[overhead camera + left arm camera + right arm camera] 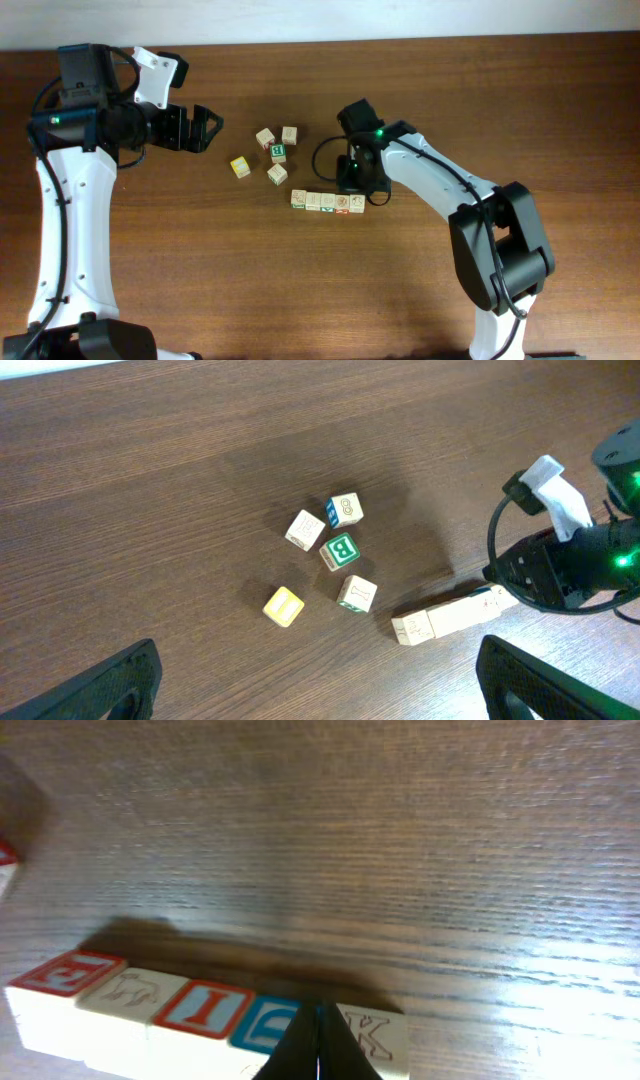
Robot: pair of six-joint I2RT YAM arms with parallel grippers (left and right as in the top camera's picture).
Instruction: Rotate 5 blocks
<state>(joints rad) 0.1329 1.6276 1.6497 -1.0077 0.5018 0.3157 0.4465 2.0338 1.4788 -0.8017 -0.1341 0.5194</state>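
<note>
Bench (200, 280): dark wood grain; it carries every cube.
Blocks (328, 201): five pale cubes in one tight left-to-right row, each touching the next. They sit mid-bench, just near and right of the loose cubes.
Row faces, right wrist view: E block (65, 972) framed in red, animal block (130, 990) pale, I block (205, 1005) framed in red, blue block (262, 1020) partly hidden, K block (372, 1032) plain.
Row, left wrist view: seen side-on as one pale bar, its end by the right arm.
Right pincer (318, 1038): closed, fingers pressed together, nothing between them. The tip lies over the seam between the blue block and the K block. I cannot tell whether it touches them.
Right pincer, overhead: low over the right end of the row, on its far side.
Left pincer (207, 128): wide open and empty, at the left of the bench, pointing right. It is well apart from the row and left of the loose cubes.
Left fingers (110, 685): dark, in the near corners of the left wrist view, far apart.
Yellow cube (240, 167): leftmost of the loose group.
Green cube (279, 152): white letter on top, in the middle of the group.
Left pale cube (265, 138): just far-left of the green cube.
Right pale cube (289, 134): just far-right of the green cube.
Near pale cube (277, 174): between the green cube and the row.
</note>
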